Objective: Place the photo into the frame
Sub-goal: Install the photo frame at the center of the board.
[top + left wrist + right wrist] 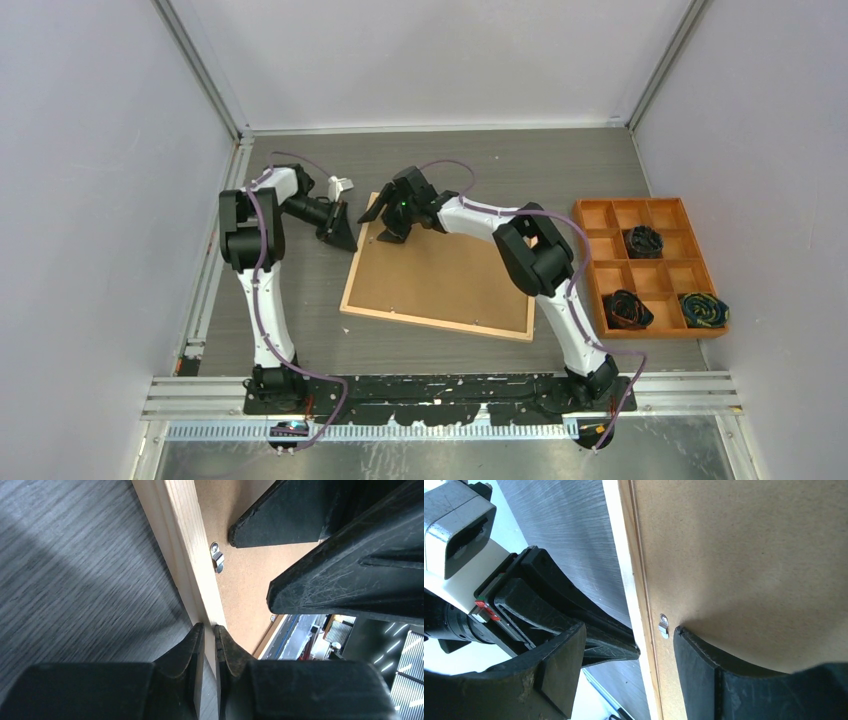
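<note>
Because the frame [440, 323] lies face down on the table [300, 300], I can see only the plain brown backing board. The board sits flat inside the wood border.

The left pincer [208, 629] is at the frame's left edge, near the middle. Its two fingers are squeezed almost together, with only a thin slit between them. The tips press on the outside of the wood. It holds nothing. I think it is there like a stopper, so the frame cannot slide away.

The right pincer [629, 630] stands wide over the same edge. One finger rests on the brown back, right beside a little metal clip [664, 625]. The other finger hangs outside the frame, above the left pincer. It holds nothing too.

I think the finger is next to the clip so it can push it. The clip looks like the thing that keeps the board from falling out.
</note>
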